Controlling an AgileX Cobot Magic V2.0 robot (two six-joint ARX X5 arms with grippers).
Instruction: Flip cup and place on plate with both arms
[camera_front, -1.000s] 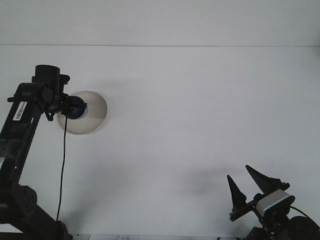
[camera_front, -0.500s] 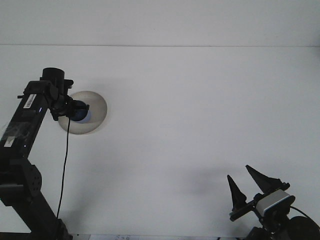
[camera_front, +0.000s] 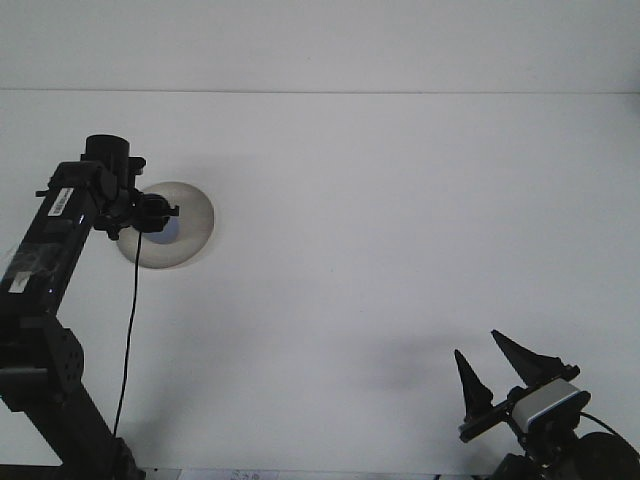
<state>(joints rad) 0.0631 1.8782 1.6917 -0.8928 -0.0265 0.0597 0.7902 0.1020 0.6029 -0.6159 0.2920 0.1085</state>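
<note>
On the left of the white tabletop (camera_front: 400, 220), the black left arm reaches over the round, pale grey plate (camera_front: 190, 212), its left hand (camera_front: 152, 214) poised over the plate's far-left part. Compared with a second ago, the arm has risen and straightened, and the light blue cup (camera_front: 167, 232) that sat plainly in the hand's grip half a second ago now shows only as a small bluish patch on the plate, just beside the fingers. That points to the cup having been set down on the plate, with the placing step at or near its end; whether the cup stands mouth-up cannot be told from this angle. The left hand's fingers look slightly parted around or just beside the cup, but the view is too small and dark to say whether they grip it or have let go.

Across the bare middle of the tabletop nothing else lies in view. At the lower right corner, the right hand (camera_front: 492, 372) rests well apart from the plate, unmoved over the past second, its two pointed black fingers (camera_front: 520, 352) spread wide and holding nothing, above the white-and-grey wrist camera housing (camera_front: 545, 403).
</note>
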